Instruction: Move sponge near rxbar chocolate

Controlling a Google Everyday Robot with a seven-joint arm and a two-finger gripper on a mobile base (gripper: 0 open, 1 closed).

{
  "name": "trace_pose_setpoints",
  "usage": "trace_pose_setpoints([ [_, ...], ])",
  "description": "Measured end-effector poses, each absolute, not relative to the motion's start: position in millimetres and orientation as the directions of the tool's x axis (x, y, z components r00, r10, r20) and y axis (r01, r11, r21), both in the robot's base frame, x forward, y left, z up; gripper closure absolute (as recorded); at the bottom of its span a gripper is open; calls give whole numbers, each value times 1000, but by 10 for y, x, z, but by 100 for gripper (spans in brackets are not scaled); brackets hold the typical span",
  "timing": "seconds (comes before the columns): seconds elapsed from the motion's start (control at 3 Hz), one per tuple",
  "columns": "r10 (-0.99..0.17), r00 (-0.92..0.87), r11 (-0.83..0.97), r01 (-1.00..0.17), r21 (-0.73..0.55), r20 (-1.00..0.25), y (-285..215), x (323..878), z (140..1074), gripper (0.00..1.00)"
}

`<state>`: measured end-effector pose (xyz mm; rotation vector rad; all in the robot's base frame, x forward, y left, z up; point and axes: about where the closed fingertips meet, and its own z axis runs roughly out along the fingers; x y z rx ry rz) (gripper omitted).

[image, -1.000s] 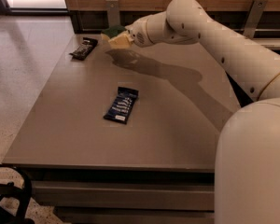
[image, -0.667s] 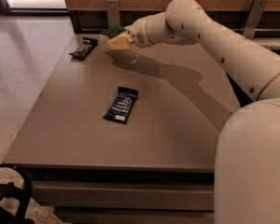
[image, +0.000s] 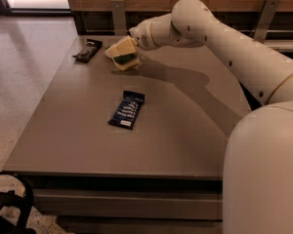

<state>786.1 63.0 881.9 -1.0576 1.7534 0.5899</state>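
Observation:
The sponge (image: 126, 60), dark green scrub face and pale yellow foam, is tilted at the far left part of the grey table (image: 185, 130), low over its surface. My gripper (image: 121, 54) reaches in from the right on the white arm and is open just above the sponge. The rxbar chocolate (image: 88, 50), a small flat bar in a black wrapper, lies near the table's far left corner. It is a short way left of the sponge and not touching it.
A dark blue-wrapped bar with white print (image: 127, 109) lies in the middle of the table. A wooden wall with metal brackets (image: 118, 13) runs behind the table. A black frame (image: 10, 204) stands at the bottom left on the floor.
The gripper has opened and the sponge has moved down toward the table. Both bars have stayed in place.

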Motion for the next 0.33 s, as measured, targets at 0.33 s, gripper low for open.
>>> trace_pose_setpoints([
  [0.33,-391,-154,505,-860,-72,-907,631,7860,8818,0],
])
